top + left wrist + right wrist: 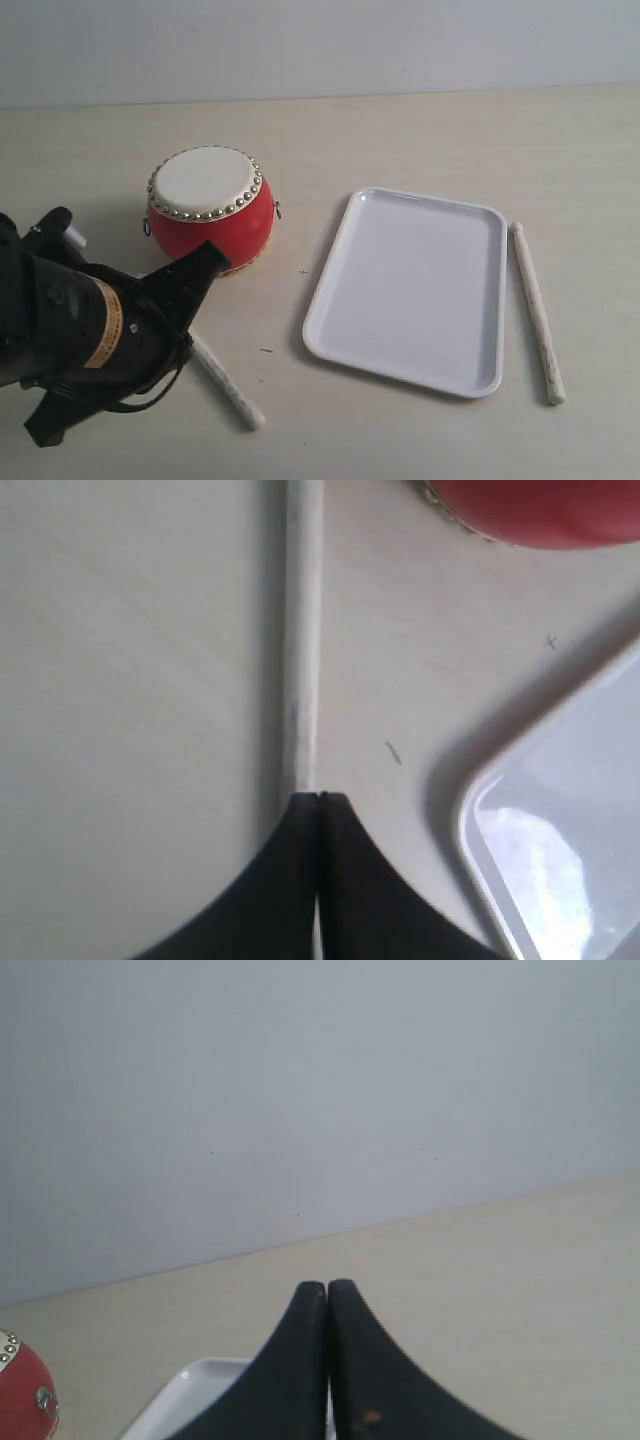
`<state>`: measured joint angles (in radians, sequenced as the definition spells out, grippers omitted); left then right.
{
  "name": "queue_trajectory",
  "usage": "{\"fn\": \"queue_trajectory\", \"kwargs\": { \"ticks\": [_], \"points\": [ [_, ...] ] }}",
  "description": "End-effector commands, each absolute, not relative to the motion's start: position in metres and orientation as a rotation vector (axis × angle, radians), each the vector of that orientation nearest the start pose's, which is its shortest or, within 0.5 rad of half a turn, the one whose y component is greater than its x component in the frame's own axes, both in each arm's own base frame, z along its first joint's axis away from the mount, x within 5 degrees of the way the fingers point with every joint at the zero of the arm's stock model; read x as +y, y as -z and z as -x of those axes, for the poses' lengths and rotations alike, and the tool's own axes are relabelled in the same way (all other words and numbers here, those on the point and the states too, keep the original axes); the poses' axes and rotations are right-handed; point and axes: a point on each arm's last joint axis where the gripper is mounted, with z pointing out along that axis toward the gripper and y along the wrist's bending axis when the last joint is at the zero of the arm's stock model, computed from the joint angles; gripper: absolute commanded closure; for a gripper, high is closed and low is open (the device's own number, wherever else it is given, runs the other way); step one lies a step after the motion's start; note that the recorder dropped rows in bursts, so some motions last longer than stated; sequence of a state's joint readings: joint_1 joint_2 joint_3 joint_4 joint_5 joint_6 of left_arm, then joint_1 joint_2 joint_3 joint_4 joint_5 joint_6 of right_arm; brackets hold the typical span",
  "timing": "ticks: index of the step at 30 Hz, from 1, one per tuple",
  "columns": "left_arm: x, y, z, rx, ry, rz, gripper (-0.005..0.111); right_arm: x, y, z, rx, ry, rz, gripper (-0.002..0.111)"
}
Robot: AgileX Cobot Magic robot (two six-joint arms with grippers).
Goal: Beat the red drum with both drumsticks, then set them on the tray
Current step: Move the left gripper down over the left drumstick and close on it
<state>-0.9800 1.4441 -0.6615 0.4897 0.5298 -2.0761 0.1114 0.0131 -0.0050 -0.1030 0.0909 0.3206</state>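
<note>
The red drum (pixel 210 205) stands upright at the back left, its cream skin facing up. To its right lies the white tray (pixel 410 290), with nothing on it. One drumstick (pixel 537 310) lies on the table just off the tray's right edge. The other drumstick (pixel 228 385) lies front left, partly hidden under my left arm. My left gripper (pixel 216 252) hovers in front of the drum, shut. In the left wrist view its closed tips (pixel 318 798) sit over that drumstick (pixel 302 630), not around it. My right gripper (pixel 328 1286) is shut and holds nothing; it is outside the exterior view.
The left wrist view shows the drum's base (pixel 540 510) and a tray corner (pixel 560 850) to one side of the stick. The right wrist view looks across the table at a pale wall (pixel 320 1090), with the drum's side (pixel 20 1400) and a tray corner (pixel 190 1400) low down.
</note>
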Motion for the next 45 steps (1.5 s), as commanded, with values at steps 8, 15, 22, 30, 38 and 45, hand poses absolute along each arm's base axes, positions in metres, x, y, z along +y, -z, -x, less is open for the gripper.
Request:
{"fn": "queue_trajectory", "kwargs": {
  "ticks": [8, 15, 22, 30, 38, 45],
  "points": [
    [-0.207, -0.154, -0.153, 2.657, 0.442, 1.055, 0.096, 0.005, -0.205, -0.057, 1.583, -0.242, -0.092, 0.108],
    [-0.212, -0.140, -0.156, 2.678, 0.450, 1.057, 0.058, 0.005, -0.205, -0.057, 1.583, -0.242, -0.092, 0.108],
    [-0.222, -0.133, -0.161, 2.688, 0.497, 1.068, 0.062, 0.005, -0.205, -0.057, 1.583, -0.242, -0.092, 0.108],
    [-0.226, -0.135, -0.162, 2.709, 0.550, 0.967, 0.062, 0.005, -0.205, -0.057, 1.583, -0.242, -0.092, 0.108],
    [-0.231, -0.138, -0.164, 2.717, 0.628, 0.838, 0.062, 0.005, -0.205, -0.057, 1.583, -0.242, -0.092, 0.108],
    [-0.231, -0.144, -0.163, 2.709, 0.656, 0.818, 0.062, 0.005, -0.205, -0.057, 1.583, -0.240, -0.091, 0.108]
  ]
}}
